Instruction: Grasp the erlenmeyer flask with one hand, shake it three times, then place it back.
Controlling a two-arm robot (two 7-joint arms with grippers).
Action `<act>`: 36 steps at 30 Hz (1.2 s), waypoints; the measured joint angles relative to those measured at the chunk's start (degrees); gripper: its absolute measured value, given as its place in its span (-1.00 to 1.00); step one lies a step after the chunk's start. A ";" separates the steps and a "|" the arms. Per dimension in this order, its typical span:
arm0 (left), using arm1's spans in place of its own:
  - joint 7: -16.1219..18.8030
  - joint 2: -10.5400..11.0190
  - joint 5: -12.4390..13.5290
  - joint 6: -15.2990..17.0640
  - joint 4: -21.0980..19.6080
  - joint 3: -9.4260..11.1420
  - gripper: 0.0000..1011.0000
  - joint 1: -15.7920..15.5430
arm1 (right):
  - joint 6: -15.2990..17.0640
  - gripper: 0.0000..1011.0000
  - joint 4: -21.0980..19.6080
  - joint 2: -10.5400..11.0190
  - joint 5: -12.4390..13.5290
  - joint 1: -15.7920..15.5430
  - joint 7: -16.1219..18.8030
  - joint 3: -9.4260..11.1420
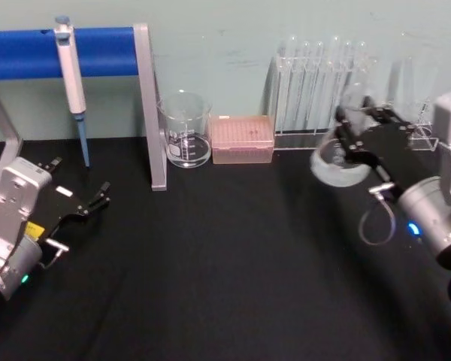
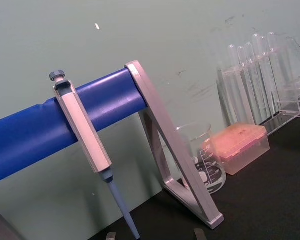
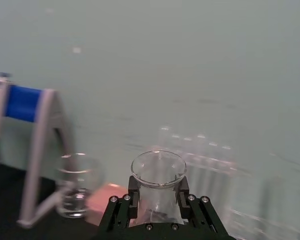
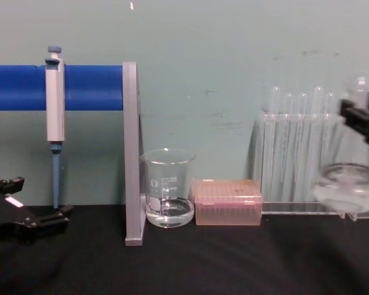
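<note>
Aloft, the erlenmeyer flask (image 1: 337, 164) is clamped by the right gripper (image 1: 355, 134) — open table (image 1: 225, 271) below its jaws; left gripper (image 1: 81, 177) parked, jaws apart.

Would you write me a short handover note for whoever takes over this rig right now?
Right gripper: shut on the neck of the erlenmeyer flask, which is lifted off the black table and tilted, in front of the test tube rack.
Left gripper: open, parked low on the left side of the table.
Done: grasp and lift. The number of shakes cannot be told.
Left: finish the shakes, set the flask down, release.
</note>
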 joint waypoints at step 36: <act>0.00 0.00 0.00 0.00 0.00 0.00 0.98 0.00 | -1.50 -0.11 8.40 -1.15 7.50 10.47 20.90 -14.62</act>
